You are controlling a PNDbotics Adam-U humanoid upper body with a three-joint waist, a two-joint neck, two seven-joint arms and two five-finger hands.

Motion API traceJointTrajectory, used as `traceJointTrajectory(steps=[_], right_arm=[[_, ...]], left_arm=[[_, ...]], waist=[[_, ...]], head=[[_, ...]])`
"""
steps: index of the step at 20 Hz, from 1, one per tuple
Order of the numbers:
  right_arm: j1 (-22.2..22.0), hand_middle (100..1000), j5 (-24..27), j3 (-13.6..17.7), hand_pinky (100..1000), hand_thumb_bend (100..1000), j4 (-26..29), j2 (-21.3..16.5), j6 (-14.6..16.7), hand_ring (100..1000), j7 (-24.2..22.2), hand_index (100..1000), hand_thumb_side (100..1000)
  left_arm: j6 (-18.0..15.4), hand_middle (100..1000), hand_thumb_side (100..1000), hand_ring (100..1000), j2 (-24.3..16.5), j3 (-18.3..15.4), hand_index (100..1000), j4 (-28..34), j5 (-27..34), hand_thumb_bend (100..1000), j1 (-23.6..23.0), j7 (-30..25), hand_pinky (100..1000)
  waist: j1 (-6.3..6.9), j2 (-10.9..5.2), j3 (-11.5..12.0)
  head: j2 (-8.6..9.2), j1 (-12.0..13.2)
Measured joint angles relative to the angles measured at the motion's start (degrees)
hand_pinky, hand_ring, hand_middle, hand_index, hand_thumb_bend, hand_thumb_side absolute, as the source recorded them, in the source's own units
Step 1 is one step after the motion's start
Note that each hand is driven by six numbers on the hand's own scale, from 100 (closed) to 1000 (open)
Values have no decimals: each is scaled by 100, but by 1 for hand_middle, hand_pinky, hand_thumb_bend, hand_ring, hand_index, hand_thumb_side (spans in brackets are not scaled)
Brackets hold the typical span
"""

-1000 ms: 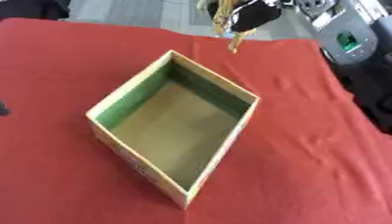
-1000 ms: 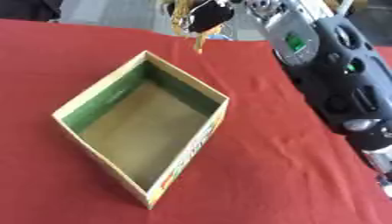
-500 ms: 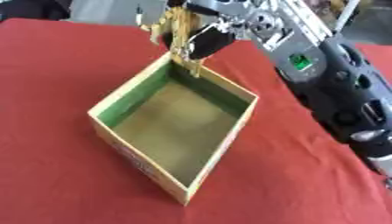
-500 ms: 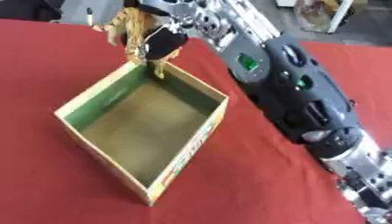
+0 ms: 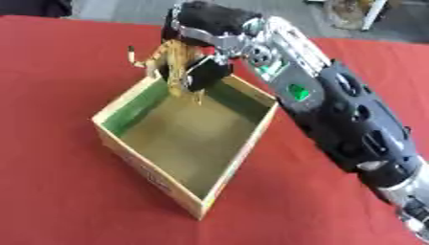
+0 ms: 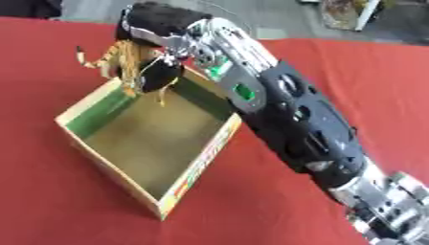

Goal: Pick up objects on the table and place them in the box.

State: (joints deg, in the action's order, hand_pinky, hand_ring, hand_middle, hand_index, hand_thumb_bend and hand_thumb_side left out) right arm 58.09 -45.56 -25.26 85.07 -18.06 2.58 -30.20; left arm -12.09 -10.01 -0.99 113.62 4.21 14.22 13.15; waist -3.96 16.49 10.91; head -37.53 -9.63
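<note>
Right hand (image 5: 201,72) curled round tan, orange-striped toy (image 5: 167,62), held over far corner of open box (image 5: 159,165) on red table (image 5: 50,182).

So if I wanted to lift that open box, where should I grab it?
Probably the near right wall of the box, pinching its thin rim from above. The top is open, that side is clear, and the right hand with its tan toy crowds the far corner.

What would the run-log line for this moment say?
right hand: shut on orange-tan object | over far corner of box | box interior: bare | left hand: not in view | cloth: red
</note>
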Motion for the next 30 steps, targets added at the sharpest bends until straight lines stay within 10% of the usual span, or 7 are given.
traceJointTrajectory(steps=[9,18,30], right_arm=[[-265,362,-495,-24,861,100,-278,220,144,716,151,222,268],[-324,649,-872,-165,931,100,-870,375,614,783,-276,620,212],[-107,874,-1670,-203,946,100,-1301,459,1615,941,-1318,884,240]], left_arm=[[7,555,713,501,0,0,672,0,-27,100,-3,-26,496],[25,555,715,500,1,1,672,0,-53,100,-4,-68,495],[56,555,714,499,2,3,671,0,-59,100,-7,-104,494]], waist=[[10,57,-3],[22,116,1],[23,120,19]], head=[[-18,-1],[-20,-41],[-19,-144]])
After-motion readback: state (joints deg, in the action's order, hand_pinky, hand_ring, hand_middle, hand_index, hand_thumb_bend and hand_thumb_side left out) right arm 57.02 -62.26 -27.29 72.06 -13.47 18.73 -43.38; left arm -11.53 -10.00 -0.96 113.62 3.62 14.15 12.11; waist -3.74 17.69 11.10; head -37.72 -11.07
